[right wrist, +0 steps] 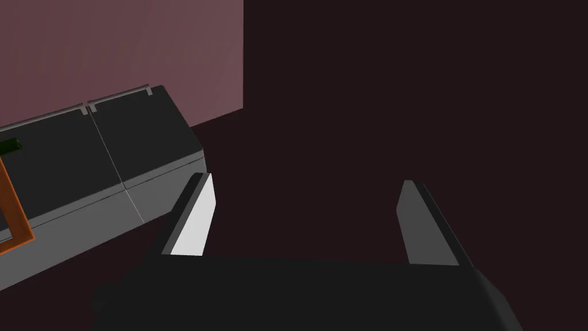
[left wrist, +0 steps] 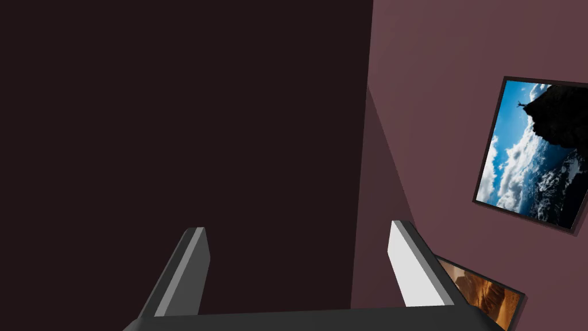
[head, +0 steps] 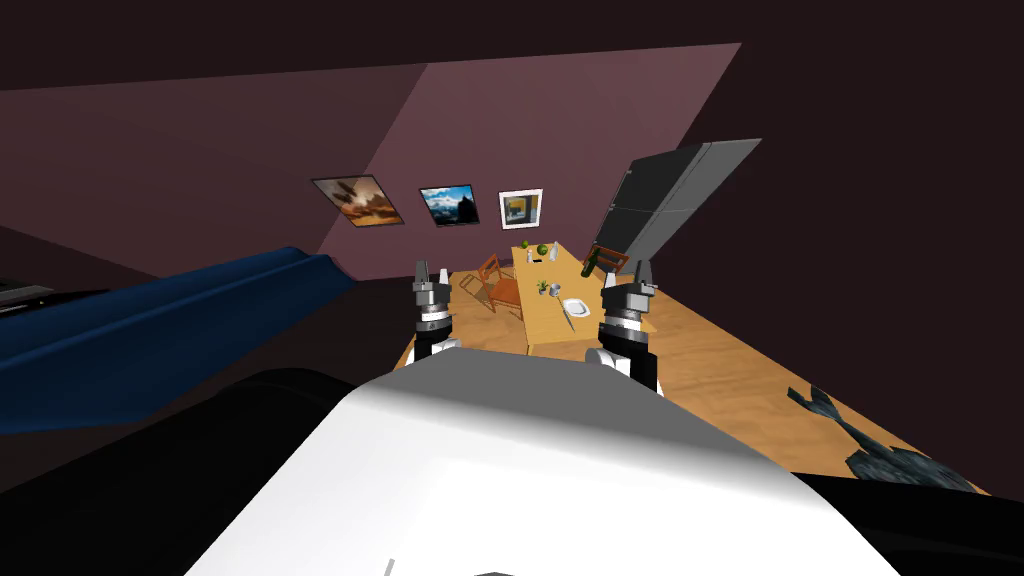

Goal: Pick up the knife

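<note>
Knife [head: 566,318]: a thin, light-coloured item lying flat on the wooden table [head: 538,322], at the table's near end, just beside the left edge of a white plate [head: 576,307]. Its long axis runs roughly along the length of the table. Its details are too small to make out. Position relative to the grippers, head view: the knife lies ahead of the robot, between the two raised arms and farther away than both, closer to the right gripper [head: 628,275] than to the left gripper [head: 432,272]. Neither gripper touches the knife or the table. Right gripper [right wrist: 307,221]: fingers spread wide apart, nothing between them; in its wrist view it faces a dark grey cabinet [right wrist: 115,155] that stands against the wall far to the right of the table. Left gripper [left wrist: 298,270]: fingers likewise spread wide apart and empty, raised on the left of the table. Other items: a small cup [head: 556,290] just beyond the plate, green round fruit [head: 543,249] and small bottles at the far end of the table, and an orange-brown chair [head: 497,285] on the table's left side.
</note>
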Motion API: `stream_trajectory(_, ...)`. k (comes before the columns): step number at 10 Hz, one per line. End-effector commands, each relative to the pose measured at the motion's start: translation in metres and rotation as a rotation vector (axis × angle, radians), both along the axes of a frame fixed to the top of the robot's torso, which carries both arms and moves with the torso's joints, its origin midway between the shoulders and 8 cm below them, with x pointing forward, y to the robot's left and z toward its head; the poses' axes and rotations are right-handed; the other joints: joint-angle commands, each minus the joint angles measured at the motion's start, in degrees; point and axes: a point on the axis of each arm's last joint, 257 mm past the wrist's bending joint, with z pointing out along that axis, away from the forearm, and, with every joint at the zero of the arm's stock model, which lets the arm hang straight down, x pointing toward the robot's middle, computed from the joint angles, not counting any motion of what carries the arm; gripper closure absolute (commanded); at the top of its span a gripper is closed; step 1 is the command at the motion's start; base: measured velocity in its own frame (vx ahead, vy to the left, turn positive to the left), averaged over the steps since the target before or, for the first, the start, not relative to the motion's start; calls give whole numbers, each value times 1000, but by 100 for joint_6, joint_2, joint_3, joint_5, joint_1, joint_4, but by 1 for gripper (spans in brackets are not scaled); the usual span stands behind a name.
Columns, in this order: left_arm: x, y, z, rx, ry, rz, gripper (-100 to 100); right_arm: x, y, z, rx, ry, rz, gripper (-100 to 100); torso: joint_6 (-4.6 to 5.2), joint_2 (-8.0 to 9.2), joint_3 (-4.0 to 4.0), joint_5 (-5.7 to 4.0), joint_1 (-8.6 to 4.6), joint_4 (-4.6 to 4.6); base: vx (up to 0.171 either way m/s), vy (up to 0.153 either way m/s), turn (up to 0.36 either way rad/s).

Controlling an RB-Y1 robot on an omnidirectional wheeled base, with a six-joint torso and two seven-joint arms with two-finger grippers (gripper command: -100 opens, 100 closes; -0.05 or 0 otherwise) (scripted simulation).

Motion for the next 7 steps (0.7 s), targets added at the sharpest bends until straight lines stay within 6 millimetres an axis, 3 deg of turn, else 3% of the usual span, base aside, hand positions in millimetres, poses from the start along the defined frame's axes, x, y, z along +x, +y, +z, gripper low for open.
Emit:
stream_trajectory(1, 0, 0, 0, 0, 0, 0, 0, 4, 3, -5, -33, 24, 12, -100, 0, 0, 0, 0, 0, 0, -53, -40, 70)
stream_trajectory(4, 0, 0, 0, 0, 0, 0, 0, 18, 8, -27, -116, 107, 36, -100, -1, 44, 25, -9, -41, 9, -115, -103, 149)
stream_trajectory(7, 0, 0, 0, 0, 0, 0, 0, 38, 9, -65, -205, 231, 53, -100, -1, 32, 19, -14, -62, 7, -88, -140, 248)
